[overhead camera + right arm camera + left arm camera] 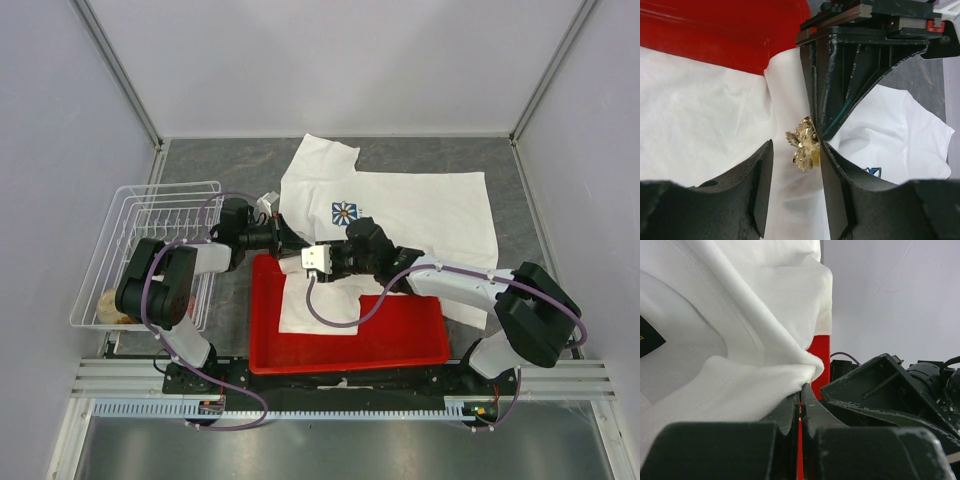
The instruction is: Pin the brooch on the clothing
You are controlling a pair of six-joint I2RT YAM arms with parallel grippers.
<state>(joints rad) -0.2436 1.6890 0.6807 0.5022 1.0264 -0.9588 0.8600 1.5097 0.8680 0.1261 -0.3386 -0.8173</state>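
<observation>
The white T-shirt (430, 215) lies on the table, its near side draped into a red tray. Its blue daisy print (345, 212) faces up. My left gripper (802, 386) is shut on a raised fold of the T-shirt (740, 385). In the right wrist view the gold flower-shaped brooch (804, 144) sits on that fold at the left gripper's fingertips (816, 120). My right gripper (796, 147) is open around the brooch, which touches only its right finger (840, 170). In the top view both grippers meet over the shirt's left side and hide the brooch.
The red tray (350, 362) lies in front of the arms' bases under the shirt's near side. A white wire basket (150, 250) stands at the left with a round object inside. Enclosure walls surround the table.
</observation>
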